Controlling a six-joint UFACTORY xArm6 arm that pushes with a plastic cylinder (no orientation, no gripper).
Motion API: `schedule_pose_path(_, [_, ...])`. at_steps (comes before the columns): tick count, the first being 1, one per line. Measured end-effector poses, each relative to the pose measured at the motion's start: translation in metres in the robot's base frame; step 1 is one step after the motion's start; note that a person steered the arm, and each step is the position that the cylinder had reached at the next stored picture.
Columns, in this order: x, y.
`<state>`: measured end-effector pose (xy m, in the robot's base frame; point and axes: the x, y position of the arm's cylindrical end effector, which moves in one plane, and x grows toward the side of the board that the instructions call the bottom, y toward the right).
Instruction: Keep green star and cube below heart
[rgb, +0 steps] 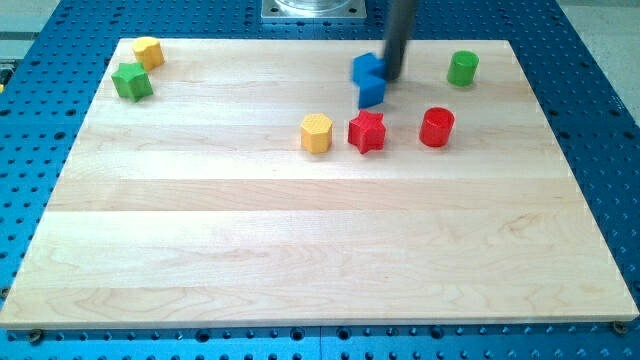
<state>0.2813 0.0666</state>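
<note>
A green star (131, 81) lies near the board's top left corner. A yellow block (148, 51), possibly a heart, sits just above and to the right of it, almost touching. Two blue blocks sit together at the top centre: the upper one (367, 68) looks like a cube, and the lower one (372, 91) is of unclear shape. My tip (391, 78) is against the right side of the upper blue block. The dark rod rises from there to the view's top.
A yellow hexagon (316, 132), a red star (367, 131) and a red cylinder (437, 127) stand in a row below the blue blocks. A green cylinder (462, 68) stands right of my tip. The wooden board (300, 250) lies on a blue perforated table.
</note>
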Motion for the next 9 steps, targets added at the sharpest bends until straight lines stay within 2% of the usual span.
schedule_pose_path(1, [0.018, -0.122])
schedule_pose_path(2, [0.027, -0.174])
schedule_pose_path(3, [0.026, -0.189])
schedule_pose_path(5, [0.074, -0.250])
schedule_pose_path(6, [0.085, -0.252])
schedule_pose_path(7, [0.038, -0.204])
schedule_pose_path(8, [0.066, -0.265])
schedule_pose_path(9, [0.087, -0.280])
